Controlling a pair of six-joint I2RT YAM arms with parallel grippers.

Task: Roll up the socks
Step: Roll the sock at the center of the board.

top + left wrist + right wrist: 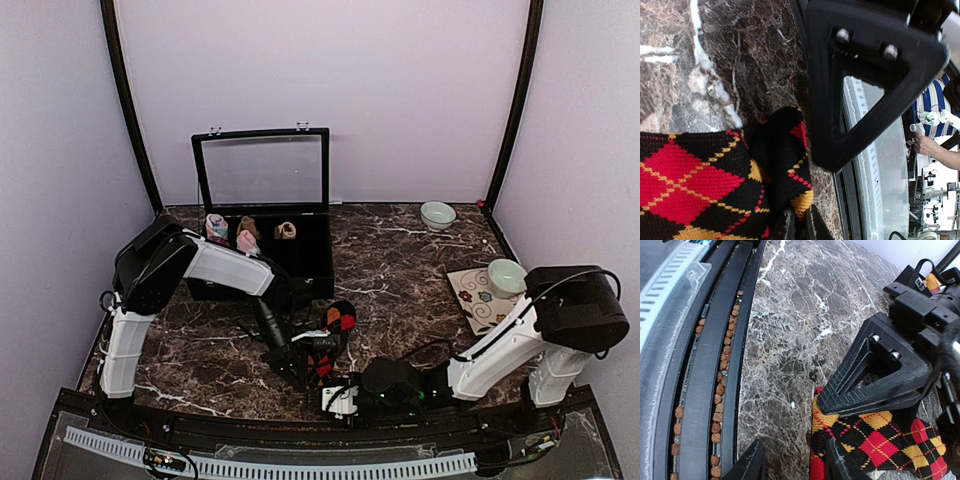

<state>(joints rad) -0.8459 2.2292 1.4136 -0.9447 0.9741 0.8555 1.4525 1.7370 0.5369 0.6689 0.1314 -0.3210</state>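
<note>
Argyle sock [337,322] lies at front-centre of table [420,270], long axis running away from the near edge. L gripper [799,226] pinches its near end. R gripper [792,462], jaws part-open, is just beside it, with the sock edge between its fingers.

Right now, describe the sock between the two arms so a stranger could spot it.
On the dark marble table, look in front of the open black case, near the front edge. The argyle sock lies there: black knit with red diamonds, unlike the small pale rolls in the case.
</note>
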